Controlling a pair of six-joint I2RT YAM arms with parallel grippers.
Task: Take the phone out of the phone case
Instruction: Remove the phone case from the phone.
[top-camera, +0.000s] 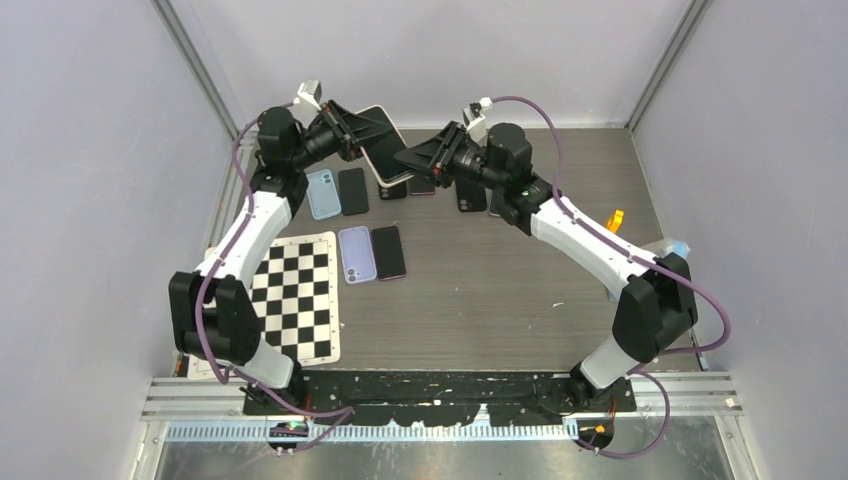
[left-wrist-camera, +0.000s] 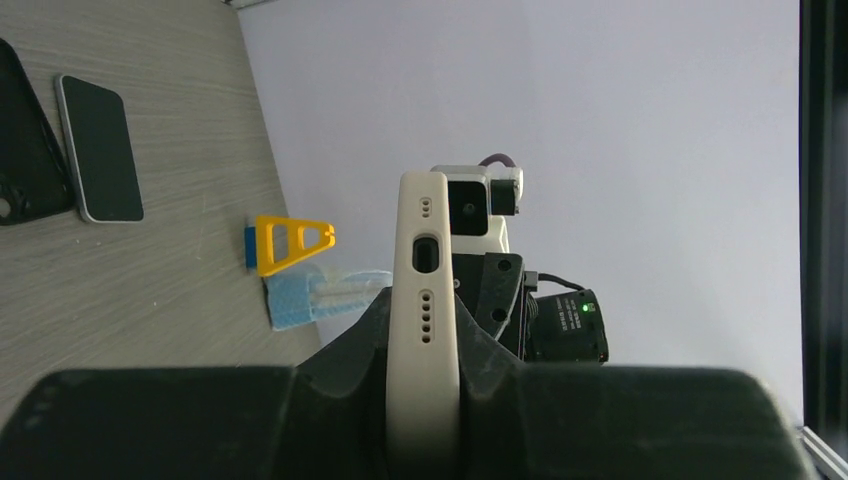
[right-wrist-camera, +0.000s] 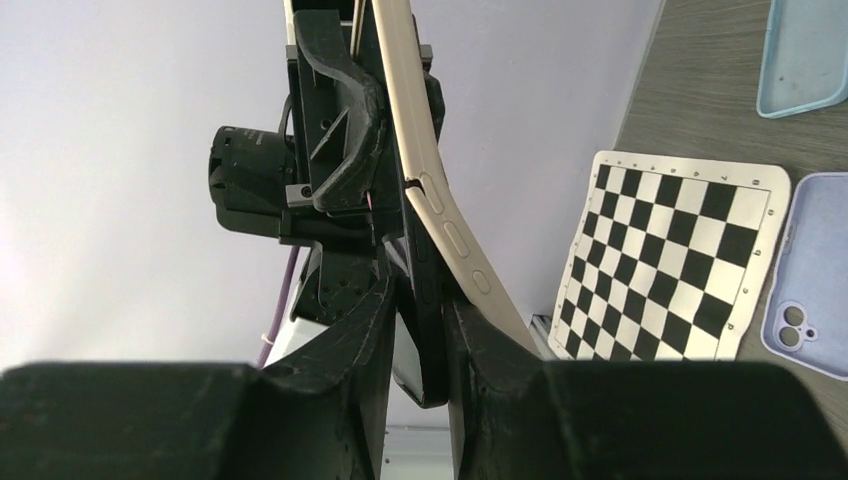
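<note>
**Item:** phone case (top-camera: 384, 138), cream, with the dark phone (right-wrist-camera: 424, 262) still partly seated in it

**Location:** we find both held aloft over the far side of the desk (top-camera: 480, 290), between the two arms and touching nothing below

**Left jaws:** nearly closed, clamped across the case's two flat faces, with its port edge showing between the fingers

**Right jaws:** set narrow and pressed on the phone's own faces at the near end; the case lies outside them, beside one finger

**Axis:** the long side runs across the right jaws, from the far end to the near end

**Condition:** at the right-hand end the cream side wall bows away from the phone's edge

**Note:** we judge that the next move is for the left jaws to open and let go, while the right keeps hold of the phone with its case
</note>
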